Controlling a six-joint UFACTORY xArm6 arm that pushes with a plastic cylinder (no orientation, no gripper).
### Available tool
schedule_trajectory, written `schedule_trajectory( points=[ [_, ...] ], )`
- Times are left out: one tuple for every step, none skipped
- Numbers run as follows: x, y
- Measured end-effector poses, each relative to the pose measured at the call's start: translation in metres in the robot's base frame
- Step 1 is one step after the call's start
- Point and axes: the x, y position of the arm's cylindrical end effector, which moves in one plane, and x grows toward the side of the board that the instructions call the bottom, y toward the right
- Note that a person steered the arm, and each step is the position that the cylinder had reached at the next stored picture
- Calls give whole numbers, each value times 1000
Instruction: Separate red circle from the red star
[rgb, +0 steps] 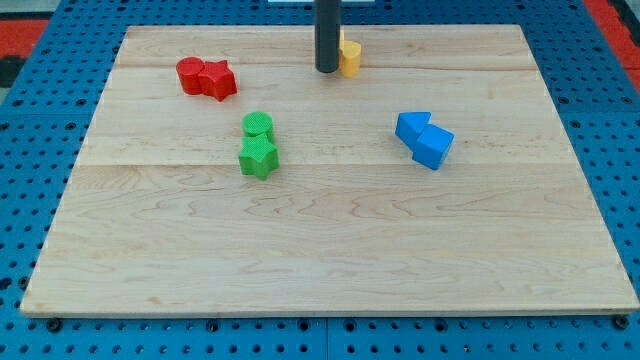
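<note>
Your red circle (190, 75) sits near the top left of the wooden surface (330, 250), touching the red star (219, 80) on its right, so the pair is not yet apart. Your tool is a bare rod (nothing on it to clench or release), and it grasps nothing. Its tip (327, 69) rests near the view's top centre, just left of a yellow block (349, 58) whose shape you cannot make out behind the rod. That puts the tip well to the right of the red pair. Below them you see a green circle (258, 124) touching a green star (258, 157). Two blue blocks (425, 139) huddle together at the right.
</note>
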Motion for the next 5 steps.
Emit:
schedule_trajectory(
  points=[
    [1, -28],
    [43, -50],
    [48, -128],
    [48, -213],
    [25, -255]
  ],
)
